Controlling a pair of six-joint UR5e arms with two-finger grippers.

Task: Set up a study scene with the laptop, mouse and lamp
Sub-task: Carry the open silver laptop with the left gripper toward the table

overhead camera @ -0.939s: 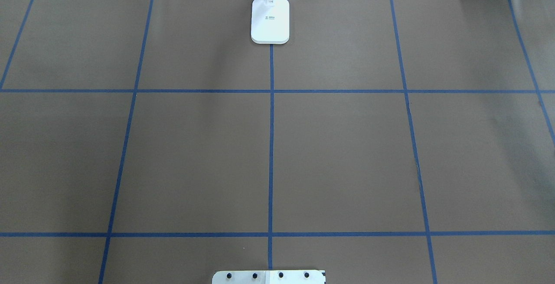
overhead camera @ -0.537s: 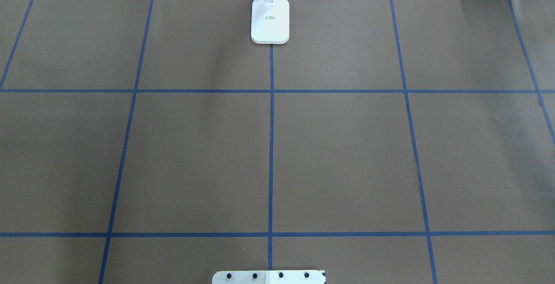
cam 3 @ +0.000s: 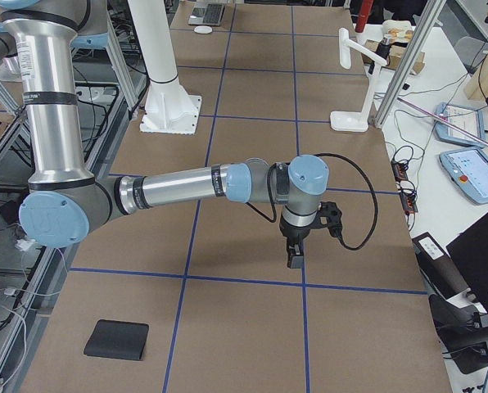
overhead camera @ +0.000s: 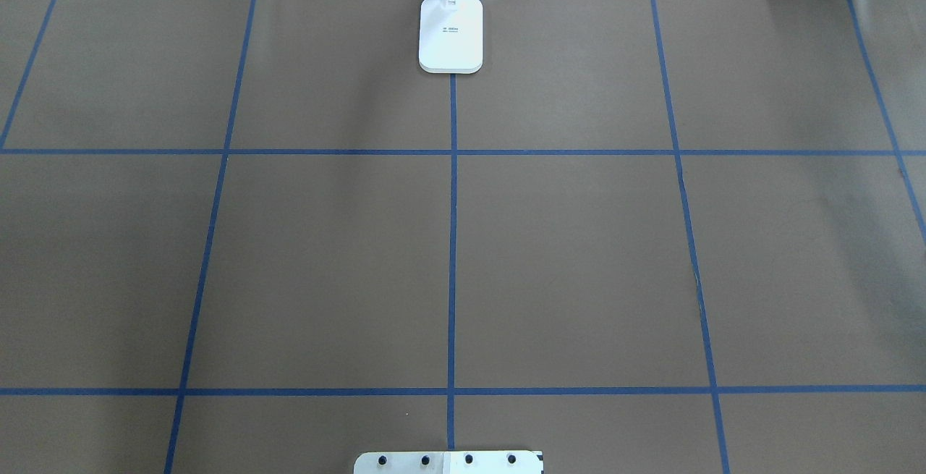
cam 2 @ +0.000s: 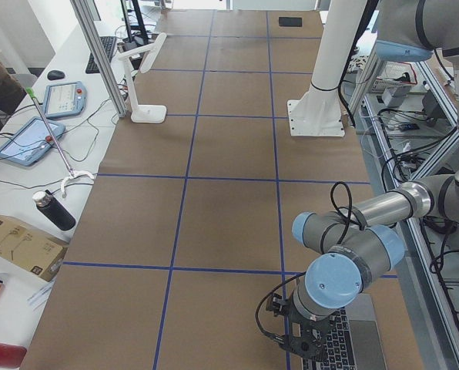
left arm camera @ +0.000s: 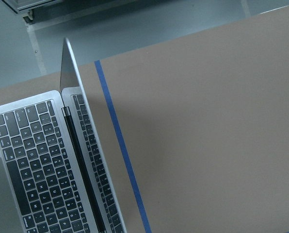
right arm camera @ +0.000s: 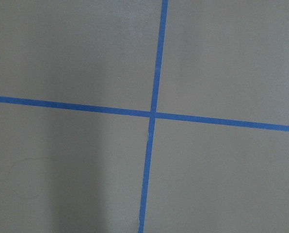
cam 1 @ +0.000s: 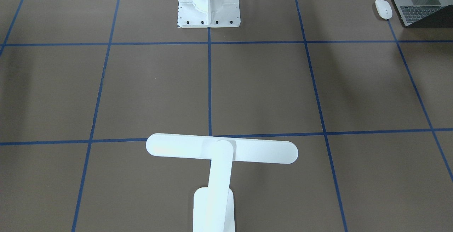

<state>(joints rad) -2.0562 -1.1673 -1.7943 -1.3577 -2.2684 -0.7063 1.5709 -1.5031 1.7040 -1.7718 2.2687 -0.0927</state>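
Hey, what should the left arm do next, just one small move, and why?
Probably lower the left hand toward the laptop: it hangs over the open keyboard, and the laptop sits at the table's corner, far from the lamp.

One of each study item, two arms

One laptop (cam 1: 421, 7), one mouse (cam 1: 383, 9) and one lamp (cam 1: 221, 152) are laid out around one white pedestal (cam 1: 208, 3). The laptop and mouse are far off on the pedestal's left, on the robot's own left side, and the lamp is straight across from it. One black mouse pad (cam 3: 117, 340) lies far to the pedestal's right. There are two arms, the left arm (cam 2: 353, 247) and the right arm (cam 3: 195, 188). Across from the pedestal, past the lamp, are two tablets (cam 2: 63, 99), one dark bottle (cam 2: 54, 210) and one cardboard box (cam 2: 18, 245).
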